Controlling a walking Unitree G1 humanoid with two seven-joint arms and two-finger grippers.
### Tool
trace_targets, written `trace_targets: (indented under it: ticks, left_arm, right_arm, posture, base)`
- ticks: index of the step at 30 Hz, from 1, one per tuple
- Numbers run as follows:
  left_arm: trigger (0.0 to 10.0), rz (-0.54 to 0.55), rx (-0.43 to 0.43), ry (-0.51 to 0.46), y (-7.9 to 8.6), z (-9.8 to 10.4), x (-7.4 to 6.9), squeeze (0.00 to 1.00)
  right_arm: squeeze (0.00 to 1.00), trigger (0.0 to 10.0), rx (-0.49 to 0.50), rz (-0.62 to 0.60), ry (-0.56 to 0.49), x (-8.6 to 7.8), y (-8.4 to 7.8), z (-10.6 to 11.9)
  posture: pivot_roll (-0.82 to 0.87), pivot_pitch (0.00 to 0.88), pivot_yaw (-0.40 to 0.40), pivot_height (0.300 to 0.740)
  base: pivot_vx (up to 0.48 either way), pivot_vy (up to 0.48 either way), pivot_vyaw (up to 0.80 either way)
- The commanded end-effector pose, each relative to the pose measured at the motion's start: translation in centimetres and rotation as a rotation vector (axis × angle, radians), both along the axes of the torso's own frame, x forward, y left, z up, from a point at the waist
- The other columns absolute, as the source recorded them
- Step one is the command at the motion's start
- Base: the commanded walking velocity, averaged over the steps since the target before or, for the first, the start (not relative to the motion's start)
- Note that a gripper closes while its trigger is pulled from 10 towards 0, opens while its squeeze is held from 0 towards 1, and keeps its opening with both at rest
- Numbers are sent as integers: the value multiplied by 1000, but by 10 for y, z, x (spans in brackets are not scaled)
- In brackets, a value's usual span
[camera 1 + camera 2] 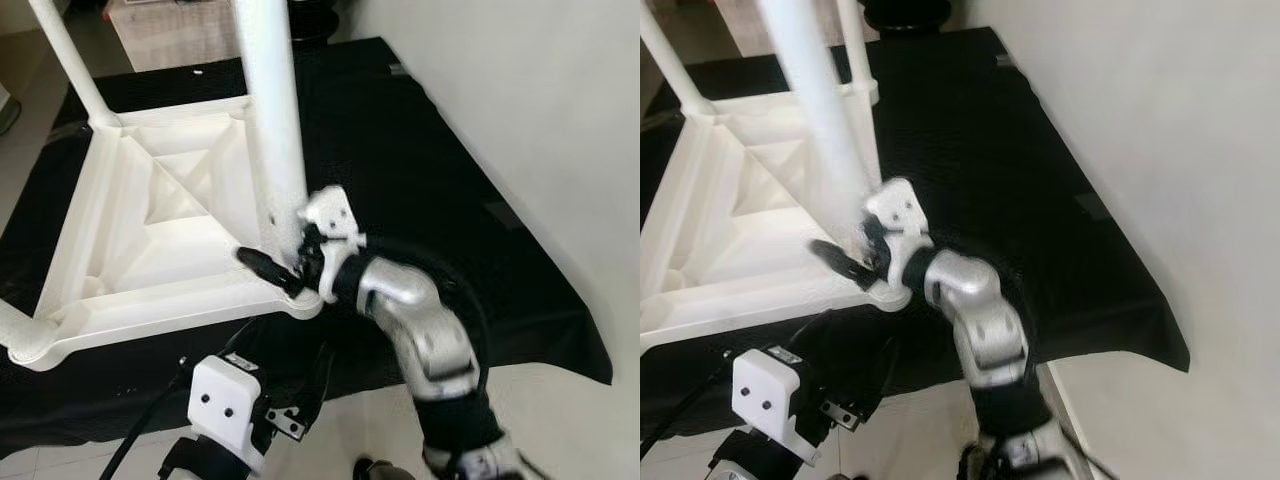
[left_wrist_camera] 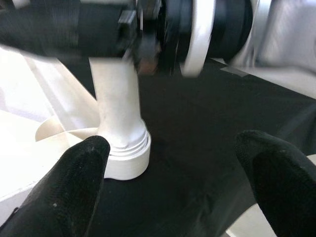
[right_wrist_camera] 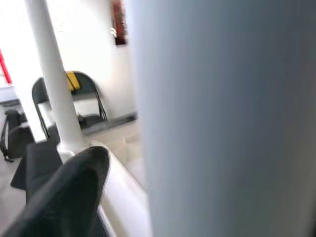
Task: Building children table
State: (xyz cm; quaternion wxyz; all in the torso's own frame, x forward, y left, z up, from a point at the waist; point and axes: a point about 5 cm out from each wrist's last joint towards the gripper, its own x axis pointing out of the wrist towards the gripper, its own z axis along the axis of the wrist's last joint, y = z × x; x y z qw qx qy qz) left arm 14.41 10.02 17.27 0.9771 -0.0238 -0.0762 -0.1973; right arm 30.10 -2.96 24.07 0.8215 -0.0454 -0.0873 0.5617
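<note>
A white plastic children's table (image 1: 150, 240) lies upside down on a worktop covered with a black cloth (image 1: 400, 170), filling the left half of the left eye frame. Its ribbed underside faces up, and white legs stand up from the corners.

The nearest leg (image 1: 272, 120) rises from the corner socket at the centre of the frame toward the top edge. The right end effector (image 1: 285, 262) is at the base of this leg, just above the socket. One black finger (image 1: 265, 265) shows on the near-left side of the leg, lying over the table's rim; the other is hidden behind the leg, and the fingers are open. The silver right arm (image 1: 425, 330) bends up from the lower right.

The left end effector (image 2: 173, 182) sits low, under the front edge of the table at the bottom centre of the left eye frame. In the left wrist view its two black fingertips (image 2: 74, 182) stand wide apart with nothing between them, pointing at the leg's socket.

A second leg (image 1: 70, 60) rises in the upper left. In the right wrist view, a folding chair (image 3: 74, 98) stands in the background.
</note>
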Motion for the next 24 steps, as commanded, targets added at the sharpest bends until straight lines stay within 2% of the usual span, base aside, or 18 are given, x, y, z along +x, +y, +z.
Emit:
trace_targets:
  ticks: [1,2,3,4,6,8,10,13,21,22,23,24]
  left_arm:
    - [10000,6,8,8,1,-1,-3,0]
    - [10000,6,8,8,1,-1,-3,0]
    - [10000,8,7,8,0,-1,-3,0]
    - [10000,9,8,7,0,-1,-4,0]
    - [10000,9,8,7,0,-1,-4,0]
    - [10000,9,8,8,-1,0,-5,0]
    - [10000,9,8,8,-1,0,-5,0]
    - [10000,6,8,14,-1,1,-9,0]
    - [10000,7,9,24,-2,1,-13,0]
    - [10000,7,10,26,-2,1,-14,0]
    - [10000,6,11,26,-2,1,-14,0]
    - [10000,7,11,26,-2,2,-14,0]
  right_arm:
    - [1000,10000,-14,176,-31,-1,3,-1]
    - [1000,10000,-14,176,-31,-1,3,-1]
    - [1000,10000,-9,242,-42,0,0,2]
    - [0,10000,-4,289,-44,4,-2,7]
    - [0,10000,-4,289,-44,4,-2,7]
    - [0,10000,-26,382,-46,12,-6,17]
    - [0,10000,-26,382,-46,12,-6,17]
    - [0,10000,-105,534,-48,24,-10,29]
    - [0,10000,-147,613,-44,29,-8,27]
    - [0,3608,-144,633,-43,30,-8,26]
    - [0,0,-138,650,-37,30,-8,26]
    - [0,0,-133,661,-32,31,-8,26]
  posture:
    - [30,206,-11,740]
    - [30,206,-11,740]
    - [32,207,-11,740]
    - [41,213,-11,740]
    - [41,213,-11,740]
    - [45,220,-9,740]
    - [45,220,-9,740]
    - [59,235,-14,740]
    - [100,238,-12,740]
    - [105,238,-12,740]
    - [105,238,-12,740]
    - [105,238,-12,740]
  base:
    - [0,0,0]
    - [0,0,0]
    - [0,0,0]
    - [0,0,0]
    - [0,0,0]
    - [0,0,0]
    - [0,0,0]
    - [0,0,0]
    - [0,0,0]
    - [0,0,0]
    - [0,0,0]
    - [0,0,0]
